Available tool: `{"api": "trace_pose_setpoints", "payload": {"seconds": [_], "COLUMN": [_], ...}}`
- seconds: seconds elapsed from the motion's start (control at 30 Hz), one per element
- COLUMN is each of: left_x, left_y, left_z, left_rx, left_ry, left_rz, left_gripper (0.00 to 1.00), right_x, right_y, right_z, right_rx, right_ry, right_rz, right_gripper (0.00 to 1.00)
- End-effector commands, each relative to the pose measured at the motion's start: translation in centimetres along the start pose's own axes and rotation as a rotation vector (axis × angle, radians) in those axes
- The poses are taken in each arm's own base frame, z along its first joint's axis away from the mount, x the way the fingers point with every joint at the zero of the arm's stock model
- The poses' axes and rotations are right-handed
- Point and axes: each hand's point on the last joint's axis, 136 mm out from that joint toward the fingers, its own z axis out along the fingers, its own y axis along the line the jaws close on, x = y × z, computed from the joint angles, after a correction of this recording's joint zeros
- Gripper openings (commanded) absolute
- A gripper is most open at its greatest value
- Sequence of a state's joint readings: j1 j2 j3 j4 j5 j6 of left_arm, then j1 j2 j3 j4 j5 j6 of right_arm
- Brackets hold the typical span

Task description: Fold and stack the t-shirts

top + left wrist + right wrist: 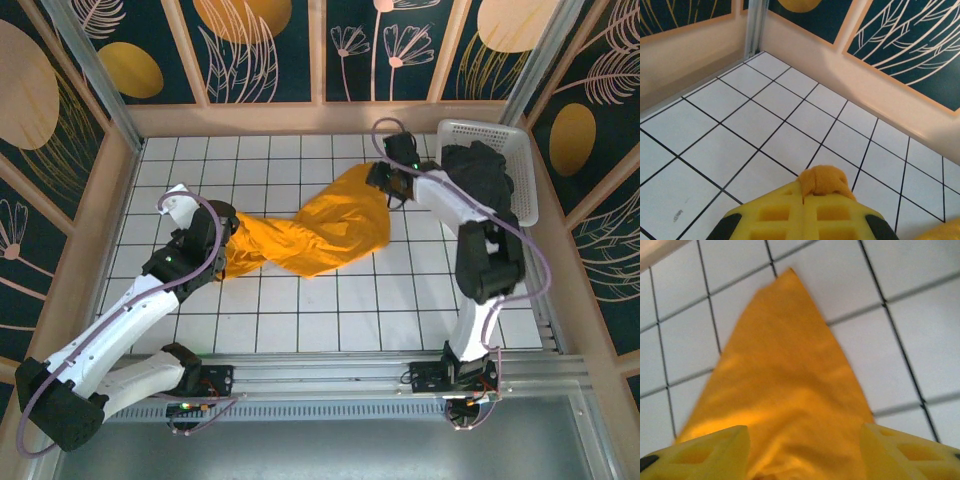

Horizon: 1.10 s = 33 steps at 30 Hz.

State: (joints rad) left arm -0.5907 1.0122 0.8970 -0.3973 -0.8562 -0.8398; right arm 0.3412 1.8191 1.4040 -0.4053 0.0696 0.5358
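Look, the left fingers [772,216] are pinched tight on a wad of the soft mustard orange-yellow t-shirt [320,235], at its end farthest from the white plastic mesh basket [527,185]. The right fingers [715,452] stand wide over the corner nearest the basket, gripping nothing. My worry: a one-sided pull drags the twisted cloth across the white tiled surface [300,320] and bunches it. The dark charcoal t-shirt [480,170] sits heaped inside the basket.
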Motion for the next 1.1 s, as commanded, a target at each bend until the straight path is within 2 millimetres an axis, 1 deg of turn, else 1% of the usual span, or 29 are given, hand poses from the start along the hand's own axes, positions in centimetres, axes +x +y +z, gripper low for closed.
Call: {"api": "trace_pose_setpoints", "payload": {"seconds": [0.0, 0.03, 0.13, 0.2, 0.23, 0.3, 0.43, 0.53, 0.67, 0.87, 0.9, 0.97, 1.07], "left_x": [0.4, 0.6, 1.0, 1.0, 1.0, 1.0, 0.9, 0.9, 0.7, 0.6, 0.6, 0.6, 0.4], "left_y": [0.3, 0.4, 0.5, 0.3, 0.2, 0.1, 0.0, 0.1, 0.2, 0.2, 0.2, 0.0, -0.3], "left_z": [-0.2, -0.2, -0.2, -0.1, -0.1, 0.0, 0.0, 0.0, -0.2, -0.3, -0.2, -0.2, -0.1], "left_rx": [0.014, 0.013, 0.013, 0.016, 0.018, 0.018, 0.014, 0.016, 0.017, 0.021, 0.021, 0.024, 0.031], "left_ry": [0.023, 0.028, 0.039, 0.045, 0.046, 0.048, 0.043, 0.043, 0.039, 0.035, 0.035, 0.033, 0.030], "left_rz": [-0.016, -0.016, -0.009, -0.005, -0.002, 0.001, 0.002, -0.005, -0.009, -0.014, -0.015, -0.016, -0.017], "left_gripper": [0.00, 0.00, 0.00, 0.00, 0.00, 0.00, 0.00, 0.00, 0.00, 0.00, 0.00, 0.00, 0.00], "right_x": [3.0, 5.5, 11.5, 13.7, 14.3, 14.9, 15.7, 15.8, 15.5, 15.5, 15.4, 15.5, 15.3], "right_y": [-1.9, -2.8, -4.3, -4.5, -4.5, -4.2, -4.7, -4.2, -3.1, -2.3, -2.2, -2.2, -2.1], "right_z": [-4.5, -4.6, -4.3, -3.9, -3.5, -2.5, -0.1, 1.3, 2.4, 3.3, 3.4, 3.6, 3.7], "right_rx": [0.042, 0.050, 0.061, 0.062, 0.061, 0.065, 0.131, 0.127, 0.112, 0.105, 0.105, 0.103, 0.107], "right_ry": [-0.049, -0.014, 0.090, 0.130, 0.144, 0.166, 0.214, 0.228, 0.236, 0.255, 0.257, 0.263, 0.255], "right_rz": [-0.051, -0.066, -0.106, -0.131, -0.144, -0.166, -0.188, -0.191, -0.185, -0.173, -0.171, -0.166, -0.155], "right_gripper": [0.63, 0.63, 0.61, 0.60, 0.60, 0.60, 0.60, 0.60, 0.58, 0.48, 0.45, 0.36, 0.12]}}
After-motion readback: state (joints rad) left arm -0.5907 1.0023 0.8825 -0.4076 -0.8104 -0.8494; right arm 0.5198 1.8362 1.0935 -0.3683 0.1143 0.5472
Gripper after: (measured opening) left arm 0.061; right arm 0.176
